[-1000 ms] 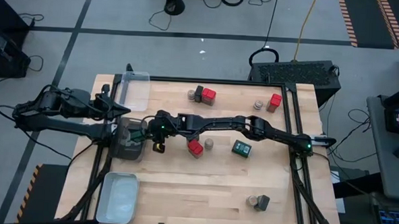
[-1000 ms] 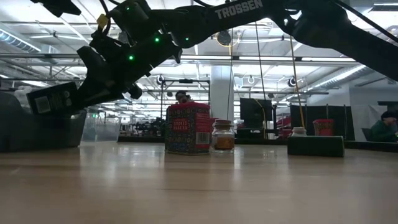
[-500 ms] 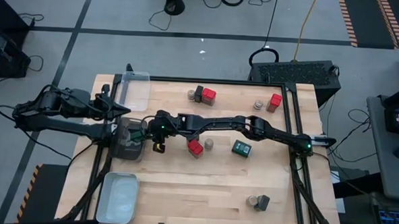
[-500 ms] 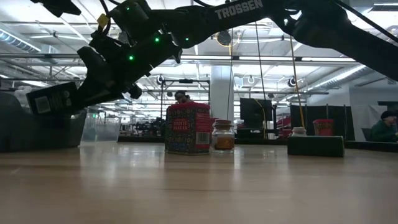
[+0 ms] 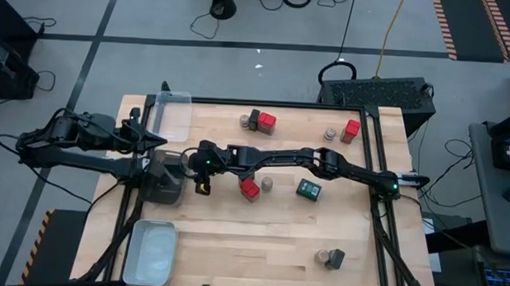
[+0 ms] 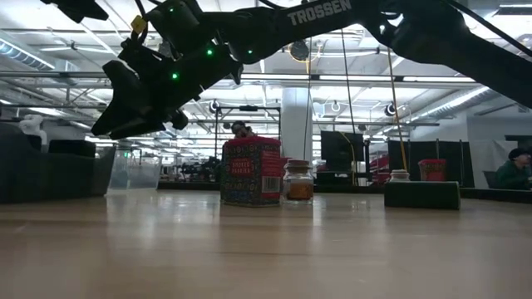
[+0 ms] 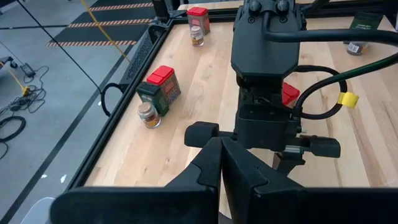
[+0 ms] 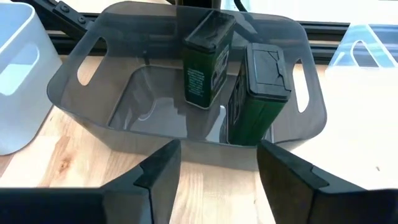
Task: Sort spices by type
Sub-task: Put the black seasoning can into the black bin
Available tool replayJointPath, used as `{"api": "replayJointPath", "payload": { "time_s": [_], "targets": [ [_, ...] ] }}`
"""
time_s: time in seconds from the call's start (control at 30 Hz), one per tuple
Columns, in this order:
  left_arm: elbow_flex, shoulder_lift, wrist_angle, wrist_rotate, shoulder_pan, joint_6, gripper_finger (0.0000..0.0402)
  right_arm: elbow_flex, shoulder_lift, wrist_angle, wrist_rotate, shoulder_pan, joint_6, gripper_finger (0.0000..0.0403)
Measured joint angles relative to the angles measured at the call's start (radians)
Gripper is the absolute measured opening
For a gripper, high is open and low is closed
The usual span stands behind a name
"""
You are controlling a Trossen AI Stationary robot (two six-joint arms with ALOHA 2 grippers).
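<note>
Three red boxy tins stand on the pale wooden counter point(image 5: 259, 238) in the high view: one at upper centre point(image 5: 267, 121), one toward the upper right point(image 5: 351, 130) and one at centre point(image 5: 249, 189). Dark green tins number five that I can count: one beside the upper-centre red tin point(image 5: 253, 119), one lying flat right of centre point(image 5: 309, 189), one at lower right point(image 5: 336, 258), and two inside the smoky grey bin point(image 8: 99, 118), one tilted point(image 8: 206, 59) and one upright point(image 8: 254, 93), both with hinged rectangular lids. Four short round tan-lidded jars show: upper centre point(image 5: 244, 121), upper right point(image 5: 330, 133), centre point(image 5: 269, 185) and lower right point(image 5: 322, 256). Three trays line the left edge of the frame: a clear one at the top point(image 5: 172, 110), the translucent grey bin with cut-out handles in the middle, and a pale opaque one at the bottom point(image 5: 150, 252). The right tool point(image 5: 185, 163) hangs at the grey bin's near rim, its fingers point(image 8: 158, 168) standing apart and holding nothing, with both binned tins straight ahead of it. The left tool point(image 7: 221, 163) is pinched closed and empty at the counter's left edge, facing the right arm's wrist, which partly blocks its sight of the centre red tin. Low across the counter, the right arm's dark body spans the top of the frame above a red tin point(image 6: 250, 171) and a glass jar point(image 6: 298, 181).
</note>
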Motion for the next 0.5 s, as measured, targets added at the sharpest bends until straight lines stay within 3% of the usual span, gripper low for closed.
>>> {"api": "replayJointPath", "payload": {
  "time_s": [0.27, 0.5],
  "targets": [
    [0.000, 0.000, 0.000, 0.001, 0.000, -0.020, 0.0019, 0.000, 0.000, -0.003, 0.000, 0.000, -0.026, 0.0198],
    [0.000, 0.009, -0.014, 0.078, 0.000, -0.038, 0.0019, 0.000, -0.021, -0.054, 0.000, 0.000, -0.101, 0.0199]
  ]
}}
